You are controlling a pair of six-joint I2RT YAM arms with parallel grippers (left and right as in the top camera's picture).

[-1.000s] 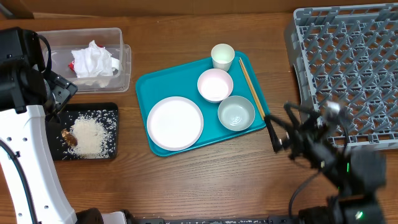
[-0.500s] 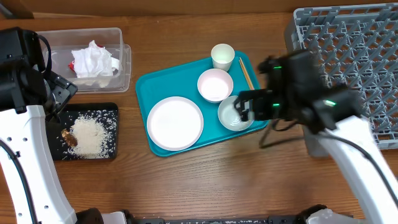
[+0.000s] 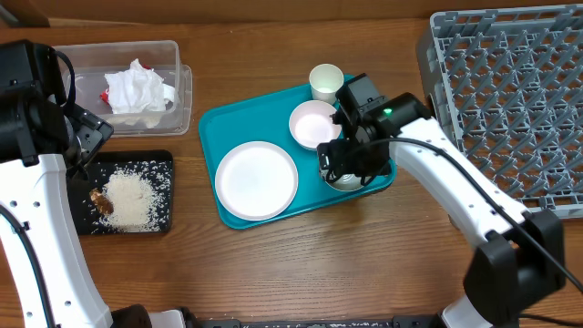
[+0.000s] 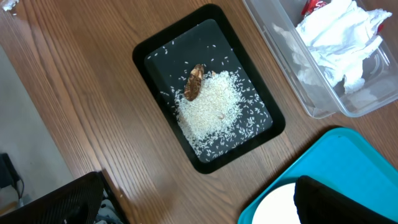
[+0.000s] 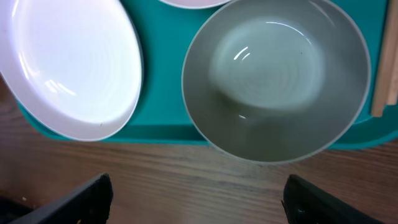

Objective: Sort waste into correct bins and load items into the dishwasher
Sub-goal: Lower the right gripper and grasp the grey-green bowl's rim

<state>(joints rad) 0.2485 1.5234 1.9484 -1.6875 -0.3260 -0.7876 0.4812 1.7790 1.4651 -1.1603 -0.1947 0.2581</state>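
Observation:
My right gripper [image 3: 346, 167] hangs open over the pale grey-white bowl [image 5: 273, 81] at the teal tray's near right corner, its fingers [image 5: 74, 199] spread wide and holding nothing. On the same tray sit the flat plate [image 3: 256, 179], a second bowl [image 3: 314, 124], the cup [image 3: 326, 82] and the chopsticks [image 3: 361, 102], which my arm partly hides. My left gripper [image 4: 199, 208] stays open and empty near the black tray [image 4: 146, 50] with rice [image 4: 214, 106] and a brown scrap [image 4: 194, 82]. The clear tub [image 3: 179, 87] holds tissues [image 3: 137, 88] and a red wrapper [image 4: 314, 6].
The grey dish rack [image 3: 510, 100] fills the far right of the table. The teal tray [image 3: 228, 128] lies in the middle, tilted. My left arm stands over the table's left edge beside the tub and the black tray.
My right arm has swung in from the near right of the table to above the bowl on the teal tray. The left arm has not moved.

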